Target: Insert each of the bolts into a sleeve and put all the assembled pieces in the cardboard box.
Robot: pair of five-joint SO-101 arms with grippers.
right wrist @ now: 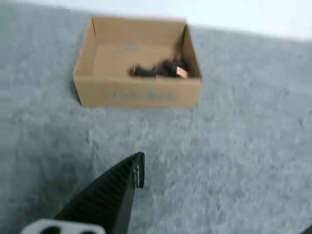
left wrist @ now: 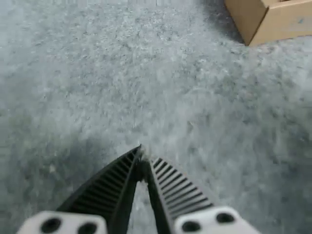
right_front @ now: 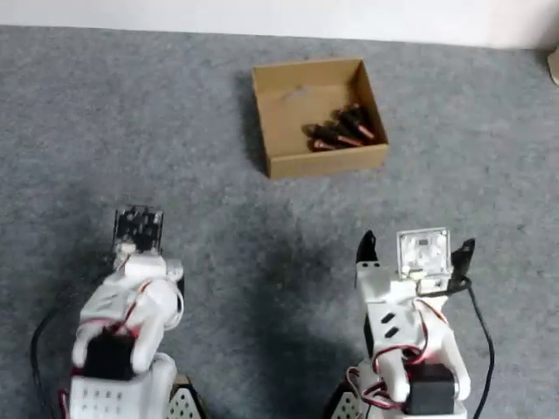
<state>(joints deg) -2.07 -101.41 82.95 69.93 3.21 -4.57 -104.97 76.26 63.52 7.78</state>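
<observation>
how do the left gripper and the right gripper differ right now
The left gripper is shut, its fingertips meeting; the right gripper is open wide. In the high view the right gripper sits closer to in line with the cardboard box, while the left gripper sits well off to the box's side. Both are empty and sit over the grey carpet, short of the box.

High view overhead; wrist views low, forward; all share cardboard box (right_front: 327,162)
</observation>
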